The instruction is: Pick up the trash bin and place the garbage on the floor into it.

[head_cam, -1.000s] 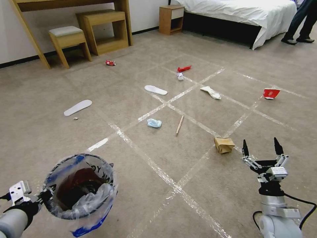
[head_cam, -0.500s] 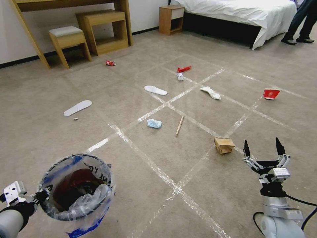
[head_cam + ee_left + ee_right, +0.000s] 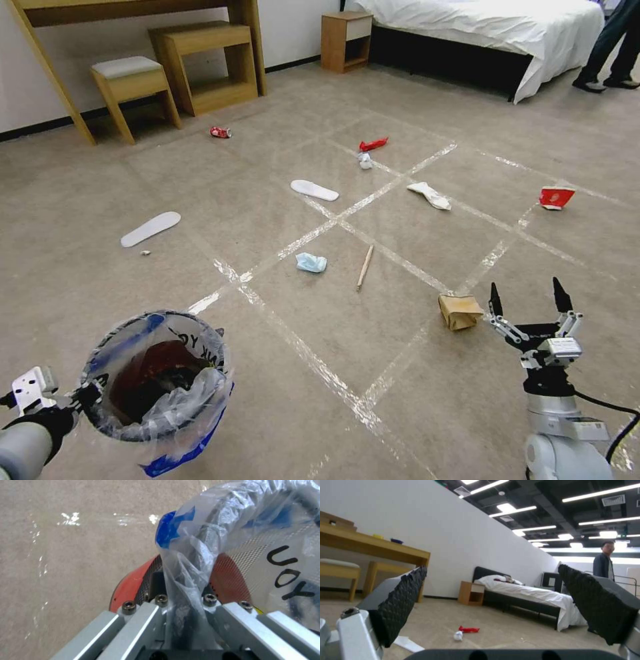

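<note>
The left gripper (image 3: 79,395) is gripping the bin (image 3: 159,383) by its near rim, fingers closed on the rim and the bag folded over it, as the left wrist view shows (image 3: 186,605). The bin is being held off the floor (image 3: 373,80) at the lower left of the head view, mouth up. The pick-up step is judged complete.

The right gripper (image 3: 528,301) is hanging over the carpet with its fingers (image 3: 403,597) spread wide and nothing between them. It is standing well above the floor, not close to the paper bag (image 3: 459,311), which is judged the nearest piece to collect.

Collection is judged to be at its start. The following garbage is lying on the floor:
- two slippers (image 3: 150,229) (image 3: 314,191);
- mask (image 3: 311,263);
- stick (image 3: 365,266);
- tissue (image 3: 430,195);
- cup (image 3: 556,197);
- wrapper (image 3: 373,144), with a small white wad (image 3: 364,161) just beside it;
- can (image 3: 221,132).

Materials: the bin is round, with a red mesh wall and a crinkled clear liner printed in blue and black. Its inside is looking dark; whether any litter is lying in it cannot be told. The floor is short beige carpet crossed by shiny tape strips (image 3: 313,233). The slippers are flat and thin; the paper bag is crumpled and boxy; the stick is slim and straight. The right gripper's pads are black and ribbed.
</note>
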`<state>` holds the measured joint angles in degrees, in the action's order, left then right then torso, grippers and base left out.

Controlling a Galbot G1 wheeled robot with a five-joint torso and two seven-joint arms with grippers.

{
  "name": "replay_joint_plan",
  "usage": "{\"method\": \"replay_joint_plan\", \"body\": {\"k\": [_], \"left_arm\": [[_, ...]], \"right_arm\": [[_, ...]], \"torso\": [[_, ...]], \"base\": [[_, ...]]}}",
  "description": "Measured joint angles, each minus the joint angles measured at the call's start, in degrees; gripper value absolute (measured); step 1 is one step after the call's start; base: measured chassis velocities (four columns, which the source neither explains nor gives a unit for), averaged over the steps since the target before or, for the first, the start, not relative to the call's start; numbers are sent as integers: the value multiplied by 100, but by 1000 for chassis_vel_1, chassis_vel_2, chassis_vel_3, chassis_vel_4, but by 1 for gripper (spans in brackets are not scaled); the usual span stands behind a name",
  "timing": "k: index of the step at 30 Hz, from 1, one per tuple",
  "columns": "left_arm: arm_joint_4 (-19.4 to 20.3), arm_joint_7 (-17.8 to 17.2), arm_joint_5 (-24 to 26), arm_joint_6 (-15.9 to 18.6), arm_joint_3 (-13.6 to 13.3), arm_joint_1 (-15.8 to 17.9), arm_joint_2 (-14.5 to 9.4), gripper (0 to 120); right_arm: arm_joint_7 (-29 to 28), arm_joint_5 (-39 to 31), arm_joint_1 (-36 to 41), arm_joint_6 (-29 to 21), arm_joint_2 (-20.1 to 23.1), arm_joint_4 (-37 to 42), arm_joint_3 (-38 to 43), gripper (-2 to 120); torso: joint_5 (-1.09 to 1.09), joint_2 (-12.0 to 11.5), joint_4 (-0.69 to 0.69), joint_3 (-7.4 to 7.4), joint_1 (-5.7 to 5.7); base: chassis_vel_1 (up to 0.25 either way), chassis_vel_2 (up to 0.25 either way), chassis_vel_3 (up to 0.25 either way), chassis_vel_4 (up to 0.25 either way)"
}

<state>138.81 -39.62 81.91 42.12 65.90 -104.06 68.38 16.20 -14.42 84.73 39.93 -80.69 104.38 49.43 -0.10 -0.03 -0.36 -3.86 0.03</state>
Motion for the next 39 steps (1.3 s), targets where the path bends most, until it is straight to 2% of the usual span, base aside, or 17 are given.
{"method": "replay_joint_plan", "body": {"k": [39], "left_arm": [[-173,39,-53,2,-83,164,-36,0]], "right_arm": [[23,75,-105,-39,-9,-162,-80,100]], "torso": [[-1,0,0,0,0]], "base": [[-136,133,134,-139]]}}
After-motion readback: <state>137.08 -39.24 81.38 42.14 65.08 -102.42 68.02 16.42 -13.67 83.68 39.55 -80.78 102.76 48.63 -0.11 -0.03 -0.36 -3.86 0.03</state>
